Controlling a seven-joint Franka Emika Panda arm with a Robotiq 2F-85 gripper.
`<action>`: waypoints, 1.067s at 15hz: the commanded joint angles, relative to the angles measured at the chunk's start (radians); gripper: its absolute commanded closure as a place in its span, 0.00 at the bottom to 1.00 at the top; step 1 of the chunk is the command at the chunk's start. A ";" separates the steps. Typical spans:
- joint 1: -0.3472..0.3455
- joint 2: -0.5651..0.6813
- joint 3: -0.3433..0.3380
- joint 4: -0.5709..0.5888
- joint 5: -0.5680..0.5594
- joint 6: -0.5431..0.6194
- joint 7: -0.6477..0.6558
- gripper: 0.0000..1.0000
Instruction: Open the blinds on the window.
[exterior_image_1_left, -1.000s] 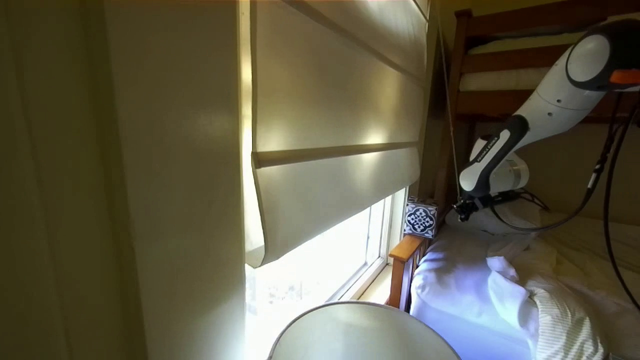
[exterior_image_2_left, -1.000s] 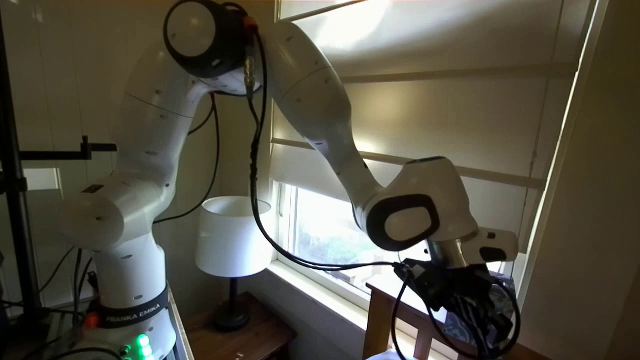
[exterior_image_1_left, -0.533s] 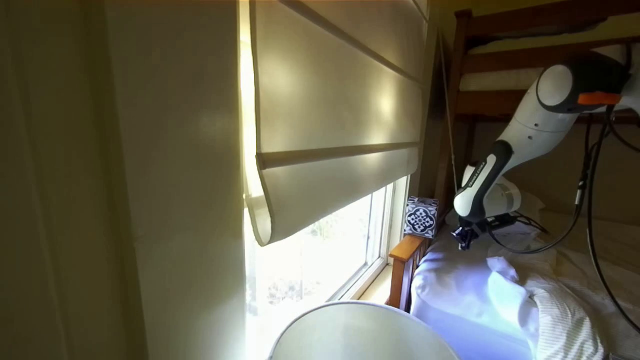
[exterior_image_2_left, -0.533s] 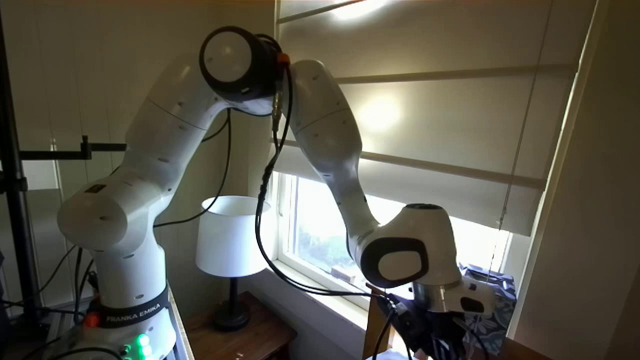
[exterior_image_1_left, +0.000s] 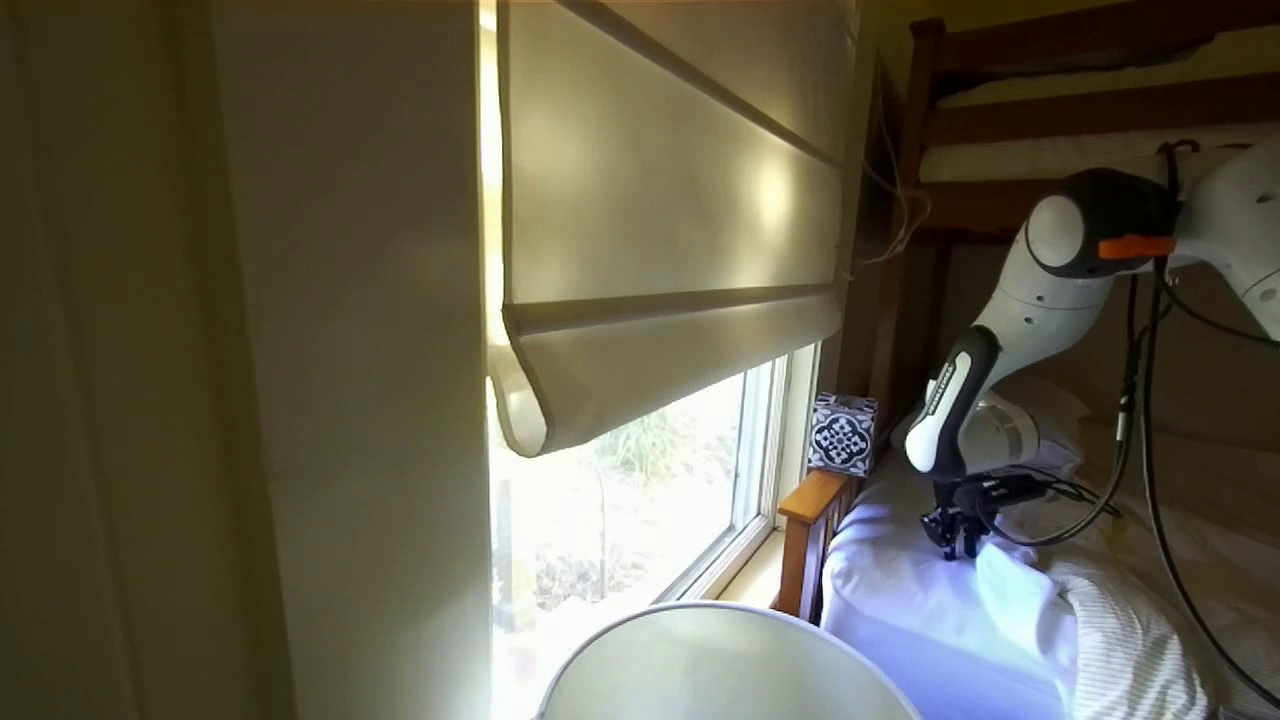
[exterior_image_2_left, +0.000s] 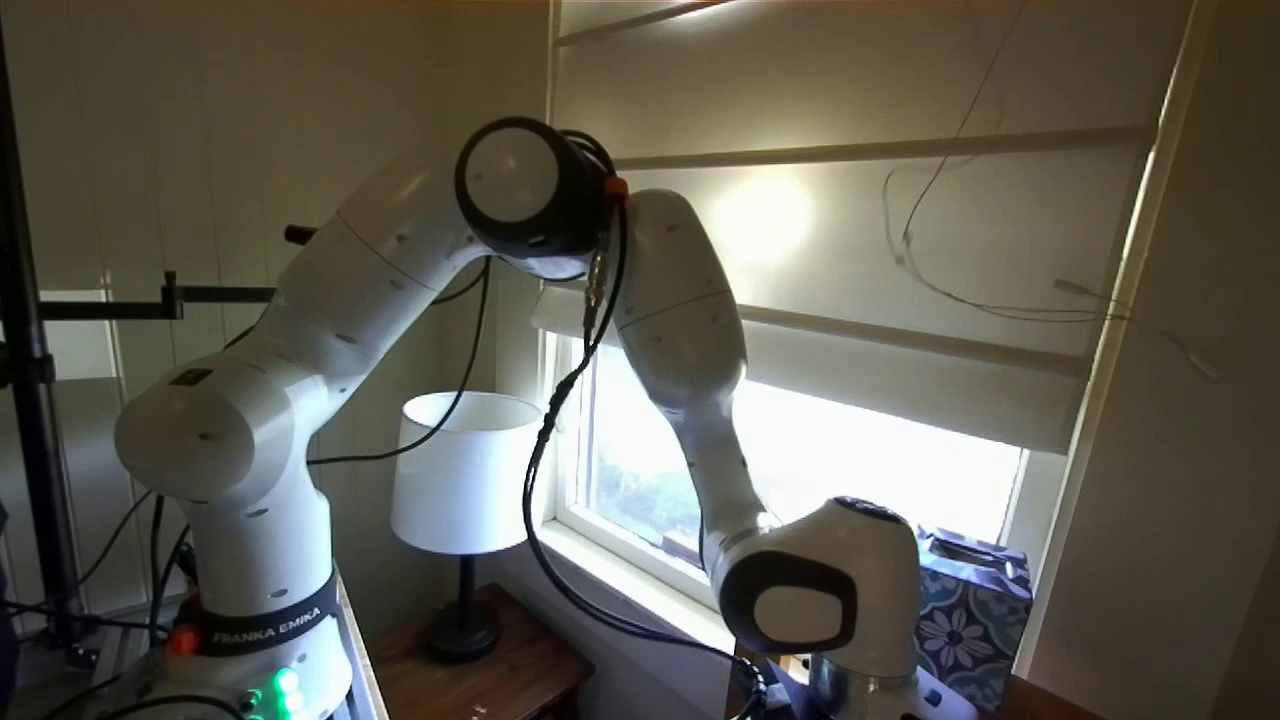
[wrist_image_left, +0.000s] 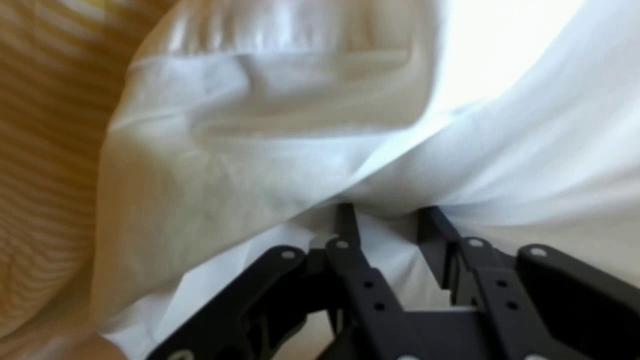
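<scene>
Blinds (exterior_image_1_left: 680, 210): cover upper window (exterior_image_1_left: 665, 490); in an exterior view, well left of and above gripper (exterior_image_1_left: 958, 552). Fingers (wrist_image_left: 435, 241) parted, only bedding (wrist_image_left: 515, 160) visible between. Patterned box (exterior_image_1_left: 841, 440): right of window, contents unclear.

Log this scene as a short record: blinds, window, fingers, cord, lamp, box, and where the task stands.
blinds: partly raised, bottom edge above the sill
window: lower part uncovered, daylight and greenery showing
fingers: apart, by the white bedding; contact cannot be told
cord: loose and curled, away from the fingers
lamp: white shade, black base, on a wooden table
patterned box: beside the window
task: unfinished, upper part covered
</scene>
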 joint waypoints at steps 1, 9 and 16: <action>-0.026 -0.078 -0.039 0.003 0.067 -0.154 0.040 0.30; -0.125 -0.476 -0.060 -0.176 0.130 -0.043 -0.129 0.00; -0.052 -0.865 -0.072 -0.341 0.073 -0.043 -0.375 0.00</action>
